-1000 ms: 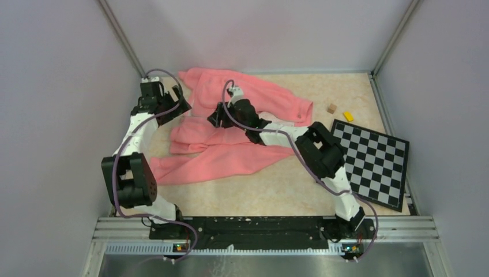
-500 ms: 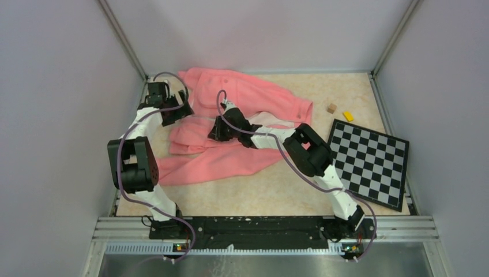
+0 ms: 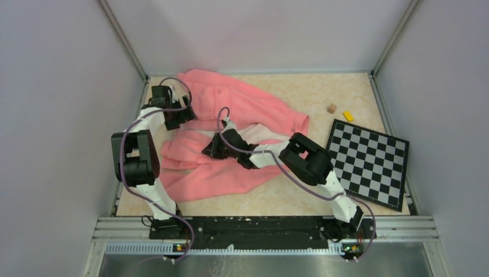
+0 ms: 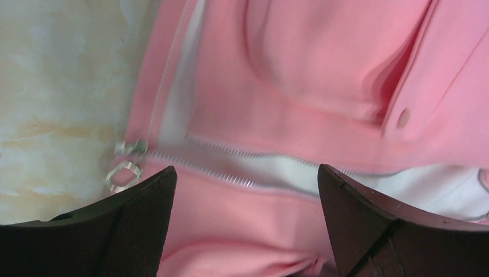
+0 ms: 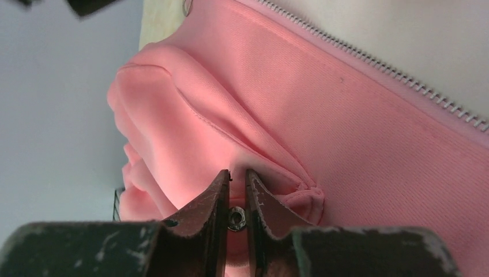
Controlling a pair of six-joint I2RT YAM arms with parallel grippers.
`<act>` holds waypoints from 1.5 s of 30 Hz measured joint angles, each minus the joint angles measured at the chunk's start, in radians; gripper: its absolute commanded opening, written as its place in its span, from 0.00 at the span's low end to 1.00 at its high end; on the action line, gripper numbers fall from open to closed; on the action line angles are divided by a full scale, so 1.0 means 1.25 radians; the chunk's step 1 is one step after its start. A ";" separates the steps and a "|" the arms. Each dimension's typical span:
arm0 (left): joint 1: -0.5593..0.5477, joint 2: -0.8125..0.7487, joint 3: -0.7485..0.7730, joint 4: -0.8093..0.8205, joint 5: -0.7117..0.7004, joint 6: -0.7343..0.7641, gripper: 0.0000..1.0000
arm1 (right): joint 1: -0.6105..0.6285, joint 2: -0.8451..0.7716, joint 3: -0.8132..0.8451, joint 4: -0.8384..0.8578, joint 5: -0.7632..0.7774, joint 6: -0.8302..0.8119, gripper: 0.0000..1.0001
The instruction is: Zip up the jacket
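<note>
Right gripper (image 5: 237, 173) pinches a jacket (image 5: 346, 115) fold, left gripper (image 4: 247, 170) hangs wide apart, zipper pull (image 4: 123, 174) at its 9 o'clock; zipper's (image 4: 242, 182) open, 0 zipped.

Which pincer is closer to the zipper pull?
Left. The left pincer hangs open with the zipper pull just beside it; the right pincer is shut on a fold of the jacket, farther away.

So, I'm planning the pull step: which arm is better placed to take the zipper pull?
Left. The left claw is open, right beside the zipper pull at the jacket edge; the right claw is pinched on a jacket fold, away from the pull.
</note>
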 measured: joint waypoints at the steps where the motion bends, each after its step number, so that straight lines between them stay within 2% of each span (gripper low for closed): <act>1: 0.000 0.000 -0.001 0.001 0.003 0.000 0.94 | 0.014 -0.010 -0.017 0.012 0.003 -0.002 0.18; 3: 0.000 0.000 -0.004 0.002 0.006 0.000 0.94 | 0.036 -0.032 -0.043 0.018 0.006 -0.029 0.23; 5: 0.000 0.000 -0.005 0.003 0.010 0.000 0.96 | 0.047 -0.061 -0.063 0.012 0.004 -0.086 0.37; 8: 0.000 -0.005 -0.013 0.008 0.015 0.000 0.99 | 0.043 -0.129 -0.093 -0.007 0.009 -0.200 0.43; 14: 0.000 -0.010 -0.008 0.007 0.017 -0.006 0.99 | -0.044 -0.228 -0.107 -0.007 -0.015 -0.365 0.45; 20: 0.000 0.050 0.100 -0.017 0.018 -0.027 0.95 | -0.147 -0.197 -0.033 -0.124 -0.031 -0.439 0.41; 24: 0.001 0.091 0.113 -0.019 0.018 -0.031 0.93 | -0.190 -0.176 -0.013 -0.199 -0.005 -0.438 0.39; 29: 0.001 0.150 0.104 -0.018 0.029 -0.033 0.83 | -0.237 -0.172 -0.034 -0.236 0.031 -0.365 0.34; 33: 0.004 0.167 0.107 0.016 0.070 -0.043 0.74 | -0.305 -0.176 -0.156 -0.165 0.022 -0.248 0.27; 38: -0.004 0.234 0.172 0.060 0.162 -0.093 0.74 | -0.377 -0.218 -0.306 -0.015 -0.017 -0.100 0.27; 42: -0.044 0.300 0.263 0.069 0.192 -0.107 0.74 | -0.384 -0.253 -0.384 0.052 -0.004 -0.057 0.27; 45: -0.071 0.328 0.313 0.060 0.187 -0.100 0.76 | -0.384 -0.259 -0.393 0.068 -0.014 -0.084 0.29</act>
